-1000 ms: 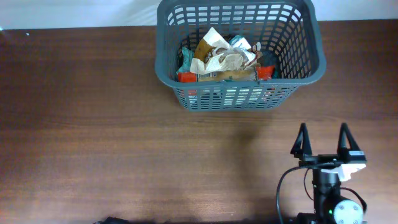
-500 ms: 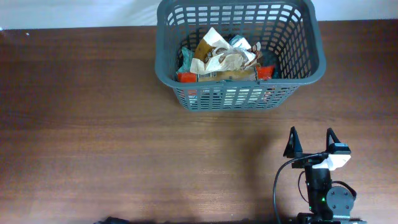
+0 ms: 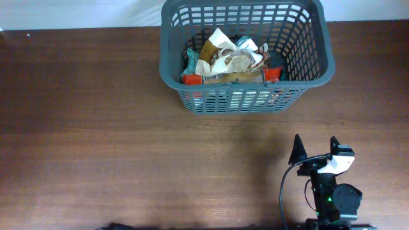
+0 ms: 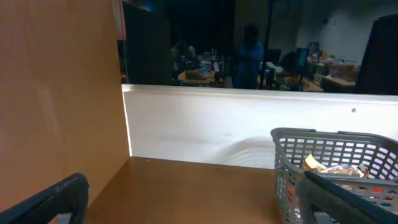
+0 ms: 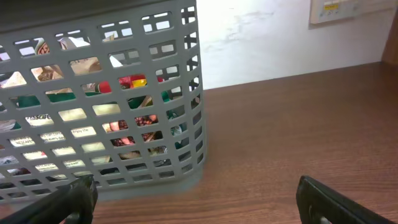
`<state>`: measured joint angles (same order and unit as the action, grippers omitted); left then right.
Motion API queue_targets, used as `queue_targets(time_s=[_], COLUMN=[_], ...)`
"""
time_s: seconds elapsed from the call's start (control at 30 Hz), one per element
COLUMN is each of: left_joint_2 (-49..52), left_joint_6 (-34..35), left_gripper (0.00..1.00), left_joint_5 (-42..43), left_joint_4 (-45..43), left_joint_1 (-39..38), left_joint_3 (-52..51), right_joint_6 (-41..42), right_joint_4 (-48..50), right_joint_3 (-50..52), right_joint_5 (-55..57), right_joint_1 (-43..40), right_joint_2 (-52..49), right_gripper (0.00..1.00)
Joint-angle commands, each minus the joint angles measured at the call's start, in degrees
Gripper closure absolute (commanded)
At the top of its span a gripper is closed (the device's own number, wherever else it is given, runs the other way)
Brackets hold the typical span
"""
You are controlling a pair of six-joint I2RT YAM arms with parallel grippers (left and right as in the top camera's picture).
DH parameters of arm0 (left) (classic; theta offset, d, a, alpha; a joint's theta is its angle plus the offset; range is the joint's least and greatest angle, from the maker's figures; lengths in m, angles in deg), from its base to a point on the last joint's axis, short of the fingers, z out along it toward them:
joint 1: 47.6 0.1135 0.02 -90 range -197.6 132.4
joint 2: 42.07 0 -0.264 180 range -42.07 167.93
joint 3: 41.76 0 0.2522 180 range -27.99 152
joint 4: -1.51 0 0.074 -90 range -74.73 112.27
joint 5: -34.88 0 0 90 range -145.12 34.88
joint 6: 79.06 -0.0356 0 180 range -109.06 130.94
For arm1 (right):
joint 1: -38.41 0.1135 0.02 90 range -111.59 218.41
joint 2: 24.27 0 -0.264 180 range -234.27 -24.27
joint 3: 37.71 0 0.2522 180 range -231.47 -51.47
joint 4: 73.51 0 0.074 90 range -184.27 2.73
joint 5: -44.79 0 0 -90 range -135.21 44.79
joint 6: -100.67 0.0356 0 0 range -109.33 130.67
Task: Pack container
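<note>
The container, a dark grey slotted basket (image 3: 246, 96), stands at the back middle of the table with several snack packets (image 3: 227, 61) heaped inside. It also shows in the right wrist view (image 5: 99, 112) and at the right of the left wrist view (image 4: 329, 171). My right gripper (image 3: 315, 148) is open and empty near the front edge, well in front of the basket's right corner; its fingers frame the right wrist view (image 5: 196, 199). My left gripper (image 4: 199, 199) is open and empty; the left arm is out of the overhead view.
The brown wooden table (image 3: 96, 128) runs to a white wall at the back (image 4: 199, 134). A wooden side panel (image 4: 56, 93) stands at the left in the left wrist view. A black cable (image 3: 284, 191) loops beside the right arm.
My right gripper has moved down, hardly shifting sideways or forward. The basket and packets have not moved.
</note>
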<state>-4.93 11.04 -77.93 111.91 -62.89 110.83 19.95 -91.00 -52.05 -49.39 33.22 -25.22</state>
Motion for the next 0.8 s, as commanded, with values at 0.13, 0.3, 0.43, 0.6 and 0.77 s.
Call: queue_targets(time_s=[0.13, 0.3, 0.43, 0.6, 0.77], left_joint_2=[0.0, -1.6, -6.1, -16.1, -26.1], left_joint_6=[0.7, 1.8, 7.0, 18.6, 25.4], left_gripper=[0.01, 0.01, 0.01, 0.01, 0.01], left_joint_5=[-0.5, 2.4, 2.9, 5.6, 10.5], left_joint_4=[0.0, 0.0, 0.0, 0.0, -10.0], left_joint_1=[0.2, 2.0, 6.1, 12.9, 17.5], left_joint_3=[0.0, -0.4, -3.2, -17.0, -41.3], right_joint_6=[0.7, 0.7, 0.7, 0.7, 0.7], right_joint_4=[-0.4, -0.4, -0.4, -0.4, -0.4], right_joint_3=[0.3, 0.3, 0.3, 0.3, 0.3], right_joint_5=[-0.1, -0.1, -0.1, -0.1, -0.1], right_joint_1=[0.3, 0.3, 0.3, 0.3, 0.3], right_joint_2=[0.4, 0.4, 0.4, 0.4, 0.4], right_gripper=[0.01, 0.01, 0.01, 0.01, 0.01])
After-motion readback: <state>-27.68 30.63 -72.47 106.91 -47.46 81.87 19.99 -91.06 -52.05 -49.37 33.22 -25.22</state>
